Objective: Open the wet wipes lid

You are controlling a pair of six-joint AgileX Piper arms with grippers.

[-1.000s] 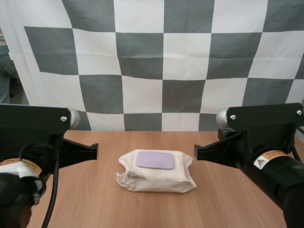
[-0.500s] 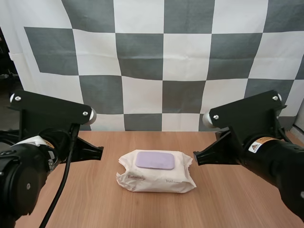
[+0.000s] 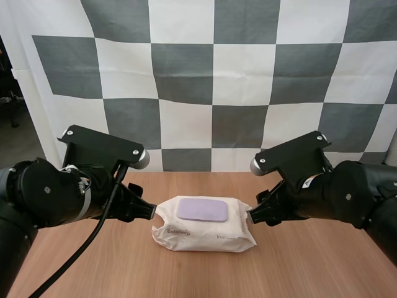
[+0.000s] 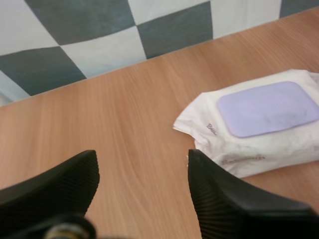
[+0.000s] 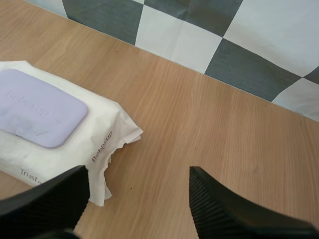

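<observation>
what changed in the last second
Both hands moved inward and down: the left hand is now at the left end of the wet wipes pack, the right hand at its right end. Both are open, gripping nothing. The pack has not shifted on the table, and its purple lid stays shut.

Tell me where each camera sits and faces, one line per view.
High view: behind and above the arm bases, facing forward and down over the table; both arms show, left pincer and right pincer flanking the pack of wipes.
Left wrist view: on the left arm, facing down past its open fingers toward one end of the pack.
Right wrist view: on the right arm, facing down past its open fingers toward the other end.
Shared: all three show the pack and its shut purple lid.
</observation>
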